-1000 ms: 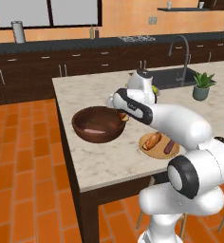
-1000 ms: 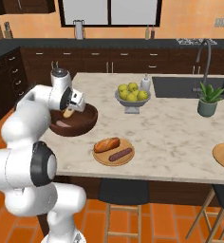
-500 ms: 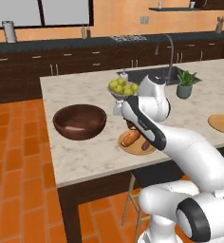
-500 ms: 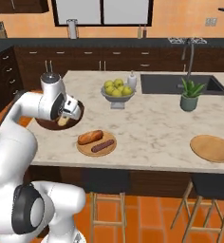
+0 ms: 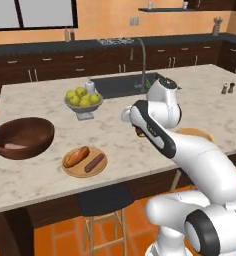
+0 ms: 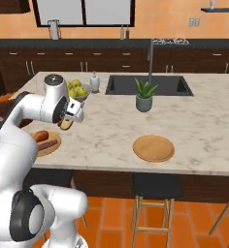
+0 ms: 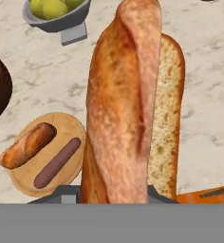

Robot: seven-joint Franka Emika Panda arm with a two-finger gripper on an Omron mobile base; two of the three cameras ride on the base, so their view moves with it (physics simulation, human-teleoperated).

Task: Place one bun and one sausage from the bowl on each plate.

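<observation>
While the table (image 6: 204,131) stretches wide under both base cameras, what matters is that the bare plate (image 6: 153,147) lies well apart from the arm, off toward the robot's right, near the front edge past the potted plant (image 6: 144,96). The bowl (image 5: 21,136) sits at the far left end with one sausage (image 5: 12,146) inside, and near it the filled plate (image 5: 84,162) carries a bun and a sausage already. The jaws (image 6: 67,122) hang above the table between the filled plate and the bare one, nearer the filled one, clamped narrowly on the second bun (image 7: 126,104). In the hand view this bun runs lengthwise straight out from the jaws, gripped at one end, its cut side turned to the right. Judging from this, the next move must carry the bun rightward across the marble to the bare plate.
</observation>
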